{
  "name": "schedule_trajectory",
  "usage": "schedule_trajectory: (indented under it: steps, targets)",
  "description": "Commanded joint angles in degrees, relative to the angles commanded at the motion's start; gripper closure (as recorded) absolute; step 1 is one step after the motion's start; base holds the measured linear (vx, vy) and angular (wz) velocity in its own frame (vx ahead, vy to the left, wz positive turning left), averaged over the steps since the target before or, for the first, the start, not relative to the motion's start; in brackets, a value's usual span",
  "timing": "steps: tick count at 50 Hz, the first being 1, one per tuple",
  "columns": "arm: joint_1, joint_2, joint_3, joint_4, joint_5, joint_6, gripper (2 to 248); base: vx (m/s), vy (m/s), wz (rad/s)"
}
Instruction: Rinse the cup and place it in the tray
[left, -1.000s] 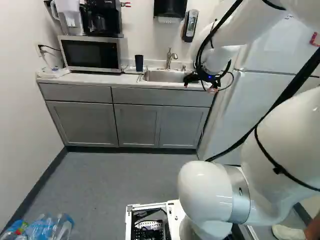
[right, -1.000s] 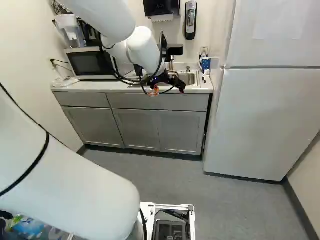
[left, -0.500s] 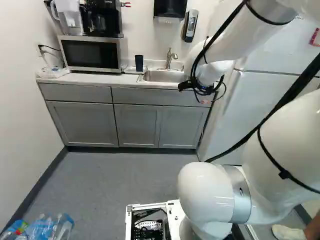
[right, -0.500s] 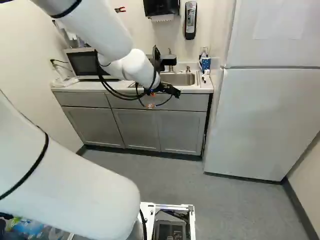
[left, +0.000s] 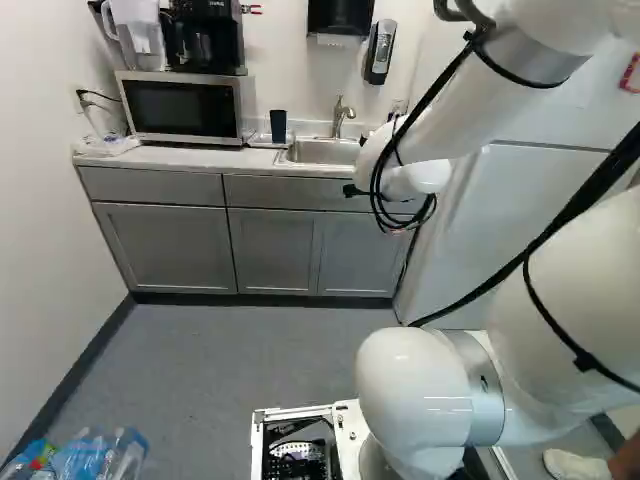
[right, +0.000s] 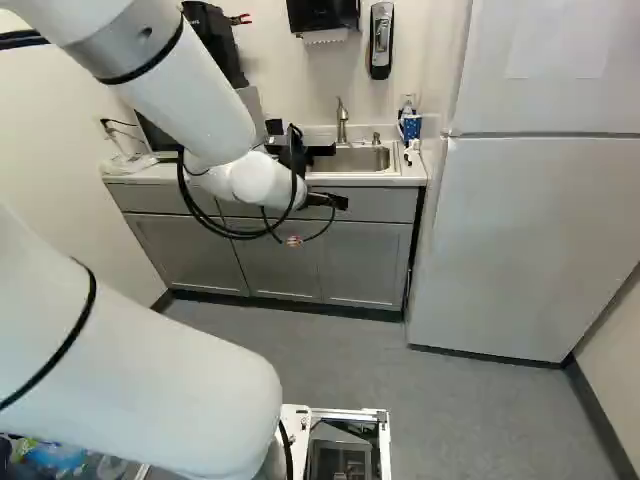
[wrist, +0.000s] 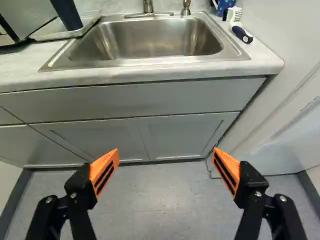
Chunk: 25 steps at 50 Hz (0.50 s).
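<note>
The sink (wrist: 155, 45) is shiny metal, the countertop (wrist: 20, 70) smooth, the cabinet doors (wrist: 175, 137) matt, the arm (left: 410, 385) glossy.

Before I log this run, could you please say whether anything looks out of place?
Nothing stands out: the dark cup stands upright on the tray, and the brush lies on the counter beside the sink.

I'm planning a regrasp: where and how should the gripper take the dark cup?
Probably around the cup's middle, the gripper coming level from the front, over the counter, one finger each side. It stands tall and narrow on the tray, no handle shows, and the microwave crowds one side.
</note>
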<state>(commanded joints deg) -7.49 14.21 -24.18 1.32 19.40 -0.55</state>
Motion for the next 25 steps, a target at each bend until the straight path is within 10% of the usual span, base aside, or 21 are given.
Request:
schedule_trajectory:
  steps: [25]
  targets:
    - [3.34,0.80,8.55,-0.59,13.65,0.24,3,0.000,0.000,0.000]
